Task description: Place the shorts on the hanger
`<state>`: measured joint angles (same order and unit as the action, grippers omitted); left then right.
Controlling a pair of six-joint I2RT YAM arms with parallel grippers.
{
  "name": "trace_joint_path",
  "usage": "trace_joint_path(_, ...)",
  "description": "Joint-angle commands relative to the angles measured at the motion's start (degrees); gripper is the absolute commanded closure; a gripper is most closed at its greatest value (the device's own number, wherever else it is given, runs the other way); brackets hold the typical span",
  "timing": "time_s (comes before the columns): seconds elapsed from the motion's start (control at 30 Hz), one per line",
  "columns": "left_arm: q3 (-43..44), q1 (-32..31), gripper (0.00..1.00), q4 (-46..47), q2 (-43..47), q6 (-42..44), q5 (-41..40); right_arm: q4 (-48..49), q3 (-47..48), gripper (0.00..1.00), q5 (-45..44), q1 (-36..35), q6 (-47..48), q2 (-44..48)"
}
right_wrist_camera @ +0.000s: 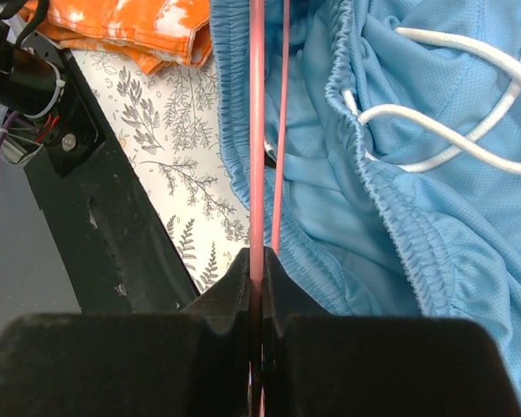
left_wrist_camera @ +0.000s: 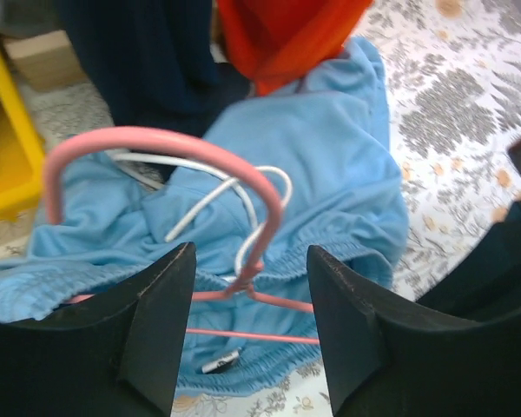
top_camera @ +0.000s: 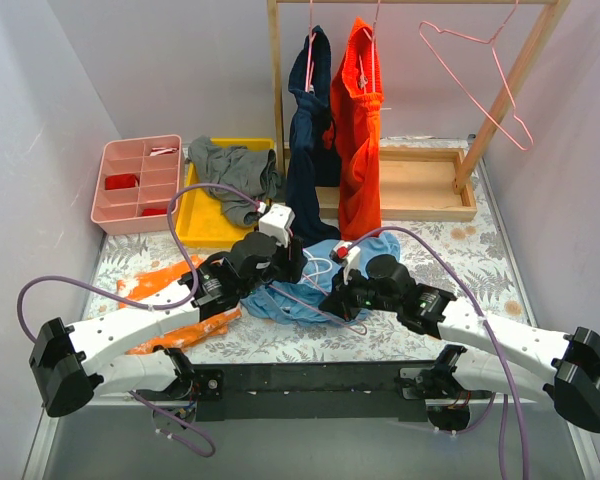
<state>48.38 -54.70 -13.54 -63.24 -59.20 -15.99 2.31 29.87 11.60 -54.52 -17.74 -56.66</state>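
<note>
The shorts point(top_camera: 325, 278) lay bunched on the tabletop point(top_camera: 460, 250), mid-width and toward the near edge, between both arms. The hanger point(left_wrist_camera: 156, 143) rested on them, its wire running straight out from the right claw point(right_wrist_camera: 259, 261), which pinched it tight. Its hook stood directly ahead of the left claw point(left_wrist_camera: 252, 261), jaws spread, gripping nothing.
</note>
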Motion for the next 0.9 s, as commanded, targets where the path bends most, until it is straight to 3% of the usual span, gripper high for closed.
trace_joint_path(0.0, 0.0, -0.8, 0.48, 4.1, 0.4, 1.0, -10.3, 2.8, 0.0, 0.99, -1.1, -0.4, 1.0, 1.7)
trace_joint_path(0.1, -0.8, -1.0, 0.59, 6.1, -0.5, 1.6, -8.0, 2.4, 0.2, 0.99, -1.3, -0.4, 1.0, 1.5)
trace_joint_path(0.13, -0.9, -1.0, 0.88, 6.2, -1.0, 1.3, -8.7, 2.0, 0.2, 0.99, -1.6, -0.4, 1.1, 1.3)
trace_joint_path(0.17, -0.8, -1.1, 1.00, 6.1, -1.4, 0.8, -10.2, 1.7, 0.3, 0.99, -2.3, -0.5, 1.0, 1.3)
trace_joint_path(0.23, -0.8, -1.3, 1.00, 5.8, -2.0, 0.8, -11.3, -0.1, 0.9, 0.99, -3.1, -0.4, 0.8, 1.2)
trace_joint_path(0.37, -2.2, -2.3, 1.00, 6.2, -0.3, 1.9, -14.8, -6.4, 3.3, 0.55, -8.2, -0.5, -1.2, 3.4)
trace_joint_path(0.43, -2.9, -2.5, 1.00, 6.4, 0.7, 2.5, -16.0, -10.4, 6.1, 0.47, -11.2, -0.4, -3.2, 4.9)
trace_joint_path(0.57, -3.6, -2.9, 1.00, 6.2, 1.2, 3.2, -17.0, -23.5, 10.8, 0.32, -27.6, -0.4, -8.7, 11.9)
trace_joint_path(0.73, -3.7, -3.3, 1.00, 5.6, 2.0, 3.7, -17.6, -32.1, 12.9, 0.32, -32.2, 1.9, -12.4, 11.8)
trace_joint_path(0.87, -4.1, -3.5, 1.00, 5.6, 3.0, 4.4, -16.7, -26.3, 5.8, 0.36, -20.8, 5.0, -13.0, 8.9)
